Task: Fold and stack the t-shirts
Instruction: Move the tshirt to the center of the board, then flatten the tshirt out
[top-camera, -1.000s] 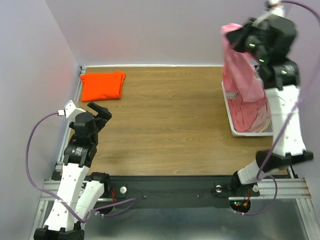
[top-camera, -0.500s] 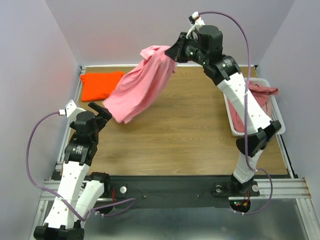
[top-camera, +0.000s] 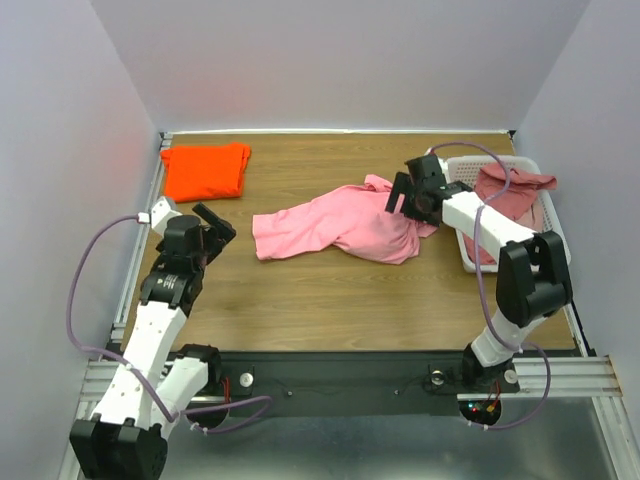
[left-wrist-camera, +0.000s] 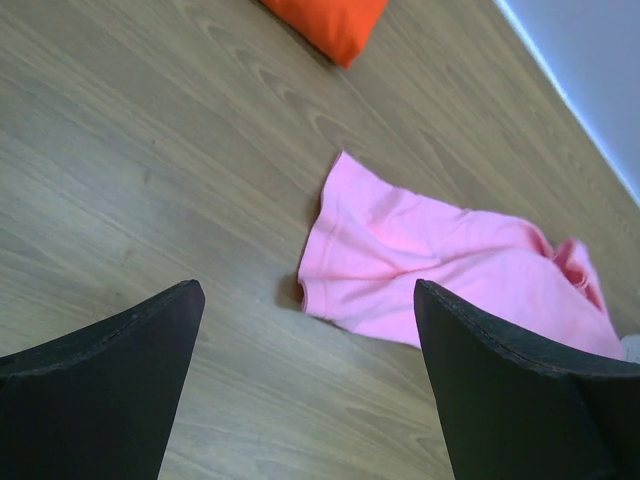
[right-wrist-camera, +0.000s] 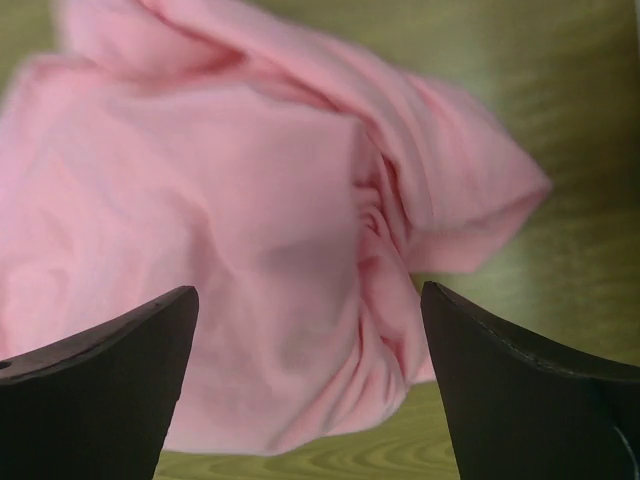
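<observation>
- 1 second earlier, the right gripper (top-camera: 405, 198) was clamped on the pink t-shirt (top-camera: 335, 228) and held it hanging above the white basket (top-camera: 505, 160). The shirt was then swung leftward and now lay released on the wooden table (top-camera: 330, 300).
- The right gripper's jaws stood wide apart and held nothing. In the wrist view, crumpled pink cloth filled the space below the fingers (right-wrist-camera: 100, 390), but whether the tips touched the fabric could not be told.
- The pink t-shirt lay rumpled near mid-table. Its bunched right end sat under the right gripper, just beside the basket, and its flatter left end reached toward the left gripper (top-camera: 214, 226).
- The left gripper, open and empty, hovered over the table's left side. It was apart from the shirt's nearest edge, which showed ahead between its fingers.
- The orange t-shirt (top-camera: 205, 170) lay folded at the far left corner, well apart from the pink one. Dusty-rose garments (top-camera: 515, 188) lay heaped in the basket.
- Judged stage: the transfer out of the basket was complete. The pink shirt had yet to be flattened, folded and stacked, probably on the orange 1.
</observation>
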